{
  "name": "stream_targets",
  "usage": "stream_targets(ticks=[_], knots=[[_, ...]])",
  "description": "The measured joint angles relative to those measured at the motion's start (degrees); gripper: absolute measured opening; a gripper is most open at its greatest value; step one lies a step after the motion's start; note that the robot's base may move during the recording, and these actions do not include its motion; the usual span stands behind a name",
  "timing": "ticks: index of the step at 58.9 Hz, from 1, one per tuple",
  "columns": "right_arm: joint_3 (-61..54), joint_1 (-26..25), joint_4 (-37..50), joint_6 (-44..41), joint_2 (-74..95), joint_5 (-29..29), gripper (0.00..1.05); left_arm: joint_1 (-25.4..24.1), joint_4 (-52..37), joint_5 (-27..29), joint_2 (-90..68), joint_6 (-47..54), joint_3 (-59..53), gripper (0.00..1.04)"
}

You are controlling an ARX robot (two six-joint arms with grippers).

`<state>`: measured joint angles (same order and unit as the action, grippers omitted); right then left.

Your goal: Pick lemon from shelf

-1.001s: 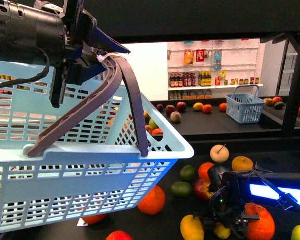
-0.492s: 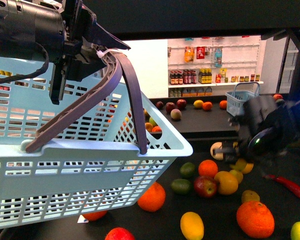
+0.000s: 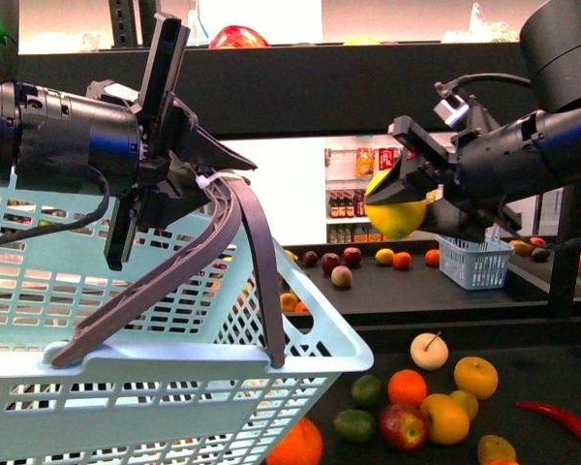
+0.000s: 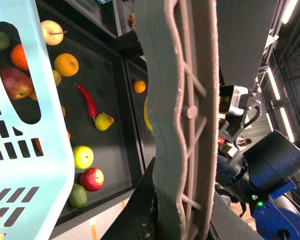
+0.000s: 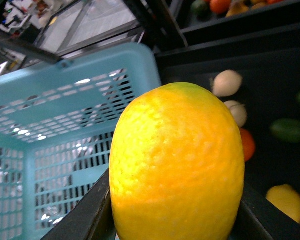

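My right gripper (image 3: 399,199) is shut on the lemon (image 3: 395,215), a bright-yellow oval fruit, and holds it high in the air to the right of the basket. The lemon (image 5: 177,165) fills the right wrist view between the two black fingers (image 5: 87,215). My left gripper (image 3: 189,165) is shut on the grey basket handle (image 3: 247,252) and holds the light-blue basket (image 3: 174,387) up at the left. The handle (image 4: 180,115) fills the left wrist view. The black shelf (image 3: 523,334) lies below, with its tray of fruit.
On the shelf tray lie oranges (image 3: 407,386), a red apple (image 3: 403,424), limes (image 3: 366,389), a pale apple (image 3: 429,350) and a red chili (image 3: 562,421). A further tray holds more fruit and a small blue basket (image 3: 474,260). White wall shelves (image 3: 368,155) stand behind.
My right gripper has risen from the shelf tray to well above it with the lemon in it, moving left toward the basket. The left arm and basket have shifted slightly.
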<state>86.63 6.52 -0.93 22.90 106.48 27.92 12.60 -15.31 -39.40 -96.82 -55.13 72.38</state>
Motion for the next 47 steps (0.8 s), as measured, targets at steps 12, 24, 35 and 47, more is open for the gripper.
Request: stream_targets(ticks=[12, 24, 35, 47], knots=[[-4.8, 5.5, -0.1, 1.0, -1.0, 1.7, 0.47, 0.0, 0.0, 0.0, 0.0, 0.0, 0.0, 0.11], [-8.0, 8.0, 1.5, 1.4, -0.9, 1.3, 0.47, 0.0, 0.0, 0.0, 0.0, 0.0, 0.0, 0.11], [-8.7, 9.1, 1.9, 1.2, 0.0, 0.4, 0.47, 0.0, 0.0, 0.0, 0.0, 0.0, 0.0, 0.11], [-8.7, 10.5, 2.2, 0.4, 2.0, -0.2, 0.47, 0.0, 0.0, 0.0, 0.0, 0.0, 0.0, 0.11]])
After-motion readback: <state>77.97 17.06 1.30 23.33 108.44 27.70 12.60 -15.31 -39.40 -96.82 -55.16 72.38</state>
